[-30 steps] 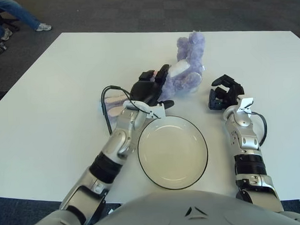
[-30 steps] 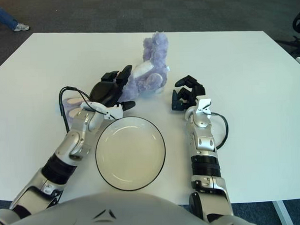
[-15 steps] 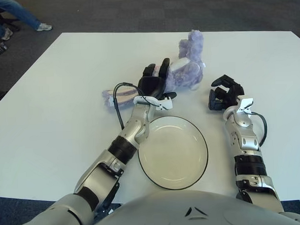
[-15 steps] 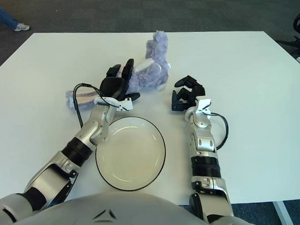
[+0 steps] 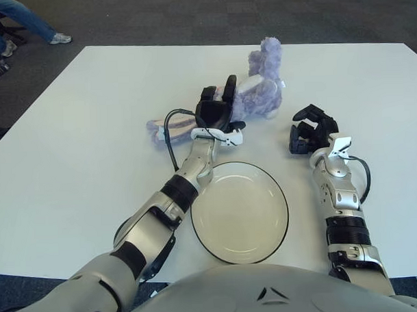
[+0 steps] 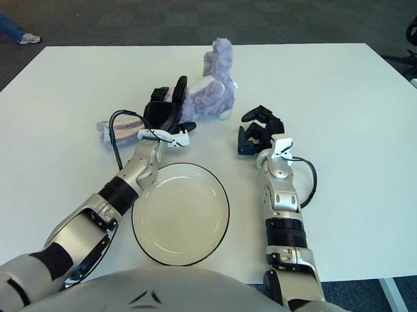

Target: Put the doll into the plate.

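A purple plush doll [image 5: 263, 94] lies on the white table beyond the plate, with a long floppy part [image 5: 172, 126] stretched to the left. My left hand [image 5: 219, 113] lies against the doll's middle with its fingers spread and pointing away from me, holding nothing. The doll's middle is hidden behind the hand. The empty cream plate [image 5: 240, 212] with a dark rim sits close in front of me, just below that hand. My right hand [image 5: 307, 130] rests idle on the table to the right of the doll, fingers loosely bent and holding nothing.
The white table [image 5: 77, 133] extends wide on the left and far side. Dark carpet lies beyond its edges. A seated person's legs [image 5: 22, 19] show at the far left. A black cable [image 5: 168, 133] loops at my left wrist.
My left hand has reached farther out and to the right along the doll. The doll and its floppy part have slid a little away from me and to the right. The right hand has not moved.
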{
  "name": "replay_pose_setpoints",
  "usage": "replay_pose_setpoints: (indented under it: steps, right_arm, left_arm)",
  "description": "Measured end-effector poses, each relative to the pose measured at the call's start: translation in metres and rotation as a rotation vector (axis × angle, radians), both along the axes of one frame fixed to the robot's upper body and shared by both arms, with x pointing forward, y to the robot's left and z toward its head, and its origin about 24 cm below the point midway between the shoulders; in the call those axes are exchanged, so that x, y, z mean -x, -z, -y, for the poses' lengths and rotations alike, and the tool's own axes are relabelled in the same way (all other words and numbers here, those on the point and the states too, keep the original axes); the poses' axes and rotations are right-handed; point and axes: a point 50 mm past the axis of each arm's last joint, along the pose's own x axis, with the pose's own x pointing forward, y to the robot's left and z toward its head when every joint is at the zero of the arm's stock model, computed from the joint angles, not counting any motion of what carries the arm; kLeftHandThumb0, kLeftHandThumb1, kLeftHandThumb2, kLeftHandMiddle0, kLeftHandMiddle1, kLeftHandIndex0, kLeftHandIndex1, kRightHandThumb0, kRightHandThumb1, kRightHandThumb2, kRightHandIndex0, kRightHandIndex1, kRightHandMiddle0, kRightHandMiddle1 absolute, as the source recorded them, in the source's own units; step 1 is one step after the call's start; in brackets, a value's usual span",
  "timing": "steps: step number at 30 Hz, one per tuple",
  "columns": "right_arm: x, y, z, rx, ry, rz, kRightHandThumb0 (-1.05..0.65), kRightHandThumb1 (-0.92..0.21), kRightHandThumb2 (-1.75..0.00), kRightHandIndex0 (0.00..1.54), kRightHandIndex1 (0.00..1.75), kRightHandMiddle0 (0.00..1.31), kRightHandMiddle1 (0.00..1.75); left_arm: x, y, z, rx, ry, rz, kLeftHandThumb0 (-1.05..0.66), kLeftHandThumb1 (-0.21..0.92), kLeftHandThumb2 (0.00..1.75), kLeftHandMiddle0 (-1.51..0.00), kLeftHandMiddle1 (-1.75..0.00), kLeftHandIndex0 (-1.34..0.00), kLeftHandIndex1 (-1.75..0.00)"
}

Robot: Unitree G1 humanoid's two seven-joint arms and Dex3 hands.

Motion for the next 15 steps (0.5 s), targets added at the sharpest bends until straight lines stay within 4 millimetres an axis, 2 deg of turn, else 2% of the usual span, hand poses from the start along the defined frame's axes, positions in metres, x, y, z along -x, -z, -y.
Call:
replay_pose_setpoints:
  steps: [5,9,12,13,15]
  right_arm:
    - [0.000,0.000,0.000,0.000,-0.001,0.002,-0.02,0.08,-1.66,0.90,1.75,0.84,1.43]
    - [0.000,0.000,-0.001,0.001,-0.004,0.002,-0.02,0.07,-1.66,0.90,1.75,0.83,1.44]
    - [0.000,0.000,-0.001,0.001,-0.005,0.001,-0.02,0.07,-1.66,0.90,1.75,0.83,1.44]
    - [0.000,0.000,-0.001,0.001,-0.005,0.001,-0.02,0.07,-1.66,0.90,1.75,0.83,1.44]
    - [0.001,0.000,-0.001,0.001,-0.005,0.001,-0.02,0.07,-1.66,0.90,1.75,0.83,1.44]
  left_arm:
    - [-0.004,0.002,0.001,-0.054,-0.004,-0.001,-0.99,0.92,0.53,-0.10,-1.40,0.00,-0.20]
    - [-0.008,0.005,0.001,-0.097,-0.009,0.002,-0.90,0.92,0.44,-0.12,-1.56,0.00,-0.35]
    - [-0.010,0.007,0.000,-0.112,-0.015,0.008,-0.80,0.83,0.47,-0.15,-1.64,0.00,-0.59]
    - [-0.011,0.007,-0.001,-0.116,-0.015,0.010,-0.79,0.82,0.48,-0.16,-1.65,0.00,-0.61]
    - [-0.012,0.008,-0.001,-0.121,-0.015,0.014,-0.72,0.70,0.60,-0.19,-1.69,0.00,-0.78]
